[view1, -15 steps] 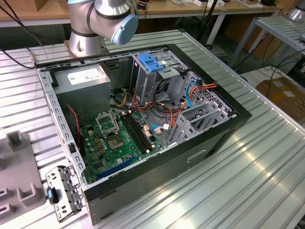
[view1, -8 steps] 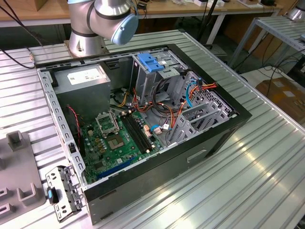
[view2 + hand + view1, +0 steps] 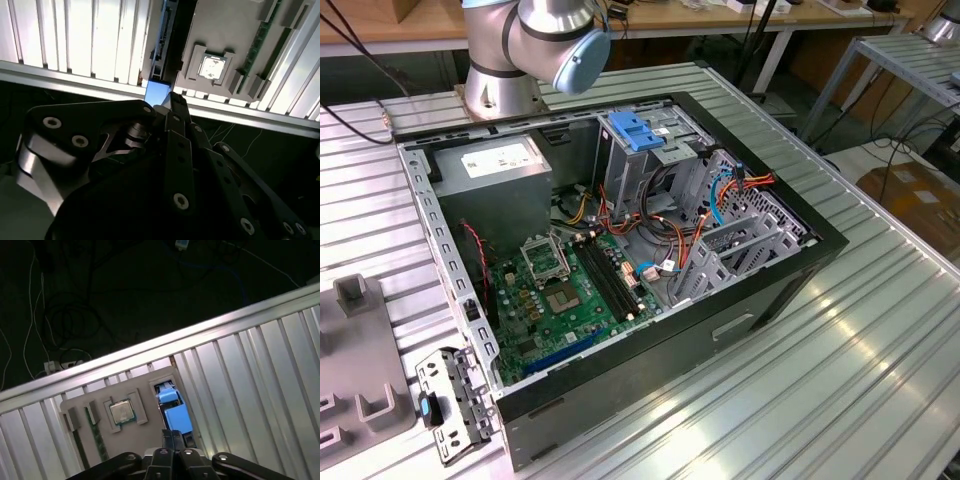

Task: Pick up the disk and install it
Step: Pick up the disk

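Observation:
My gripper is shut and empty above the disk, which I see edge-on as a light-blue carrier rail beyond the fingertips. In the second wrist view the disk shows beyond the gripper as a thin dark strip. The gripper hangs high above a grey parts tray on the ribbed metal table, over the disk in the tray's slot. The open computer case lies on its side in the exterior view, with grey drive cages at its right end.
The tray holds a processor chip and memory sticks. The table edge and a dark floor with cables lie close beyond it. A blue plastic bracket tops the tall cage. A loose metal bracket lies by the case's near corner.

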You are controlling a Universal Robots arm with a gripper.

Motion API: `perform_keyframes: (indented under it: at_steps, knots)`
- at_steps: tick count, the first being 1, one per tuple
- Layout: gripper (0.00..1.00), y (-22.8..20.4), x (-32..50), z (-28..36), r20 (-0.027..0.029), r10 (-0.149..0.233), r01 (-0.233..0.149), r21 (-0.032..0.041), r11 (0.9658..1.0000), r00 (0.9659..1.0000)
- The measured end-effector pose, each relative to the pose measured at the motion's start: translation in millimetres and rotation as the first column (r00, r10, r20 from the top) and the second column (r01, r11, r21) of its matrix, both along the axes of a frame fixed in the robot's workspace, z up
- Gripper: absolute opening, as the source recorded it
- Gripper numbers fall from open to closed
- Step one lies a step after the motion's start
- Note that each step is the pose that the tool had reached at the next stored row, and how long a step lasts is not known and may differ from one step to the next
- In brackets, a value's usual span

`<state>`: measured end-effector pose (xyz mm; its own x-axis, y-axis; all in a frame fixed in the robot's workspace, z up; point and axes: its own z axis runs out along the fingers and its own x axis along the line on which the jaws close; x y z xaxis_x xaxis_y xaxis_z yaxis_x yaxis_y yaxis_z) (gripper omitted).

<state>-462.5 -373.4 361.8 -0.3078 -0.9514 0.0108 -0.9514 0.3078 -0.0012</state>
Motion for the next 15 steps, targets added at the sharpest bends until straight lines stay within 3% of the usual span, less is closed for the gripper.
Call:
perform_keyframes:
  at_steps: [4,10,15]
  knots:
    - [0.11,0.0,-0.9,-3.5,0.0001,0.033,-0.033,0.0077,0.9994,0.9994]
    - [0.47,-0.1,-3.6,-12.4,0.0005,0.074,-0.074,0.0151,0.9971,0.9973]
    - [0.6,0.0,-4.8,-18.6,0.0008,0.126,-0.126,0.0192,0.9918,0.992]
